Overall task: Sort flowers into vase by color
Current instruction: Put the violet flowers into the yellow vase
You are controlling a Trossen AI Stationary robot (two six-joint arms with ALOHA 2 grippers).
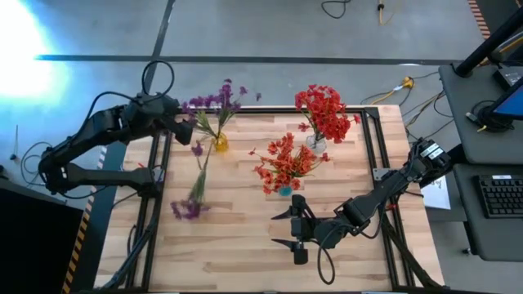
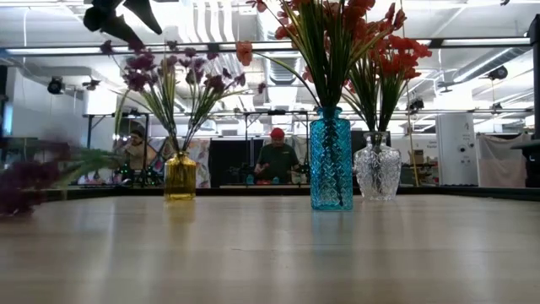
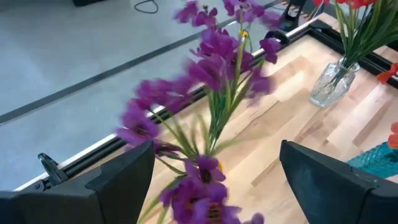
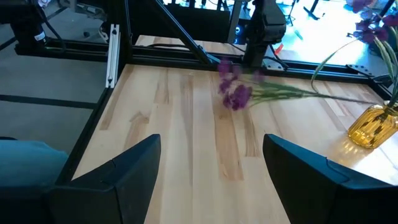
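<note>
While raised, left end effector (image 1: pixel 181 122) apparently gapes

Your left arm reaches in from the table's left edge, elbow bent, forearm angled toward the far left corner. Your left gripper (image 1: pixel 181 122) hangs there with fingers (image 3: pixel 127 177) spread wide, nothing between them. Your right arm comes in from the right edge, stretched low across the near side. Your right gripper (image 1: pixel 283 229) points left, jaws apart, fingers (image 4: pixel 124 171) empty.
</note>
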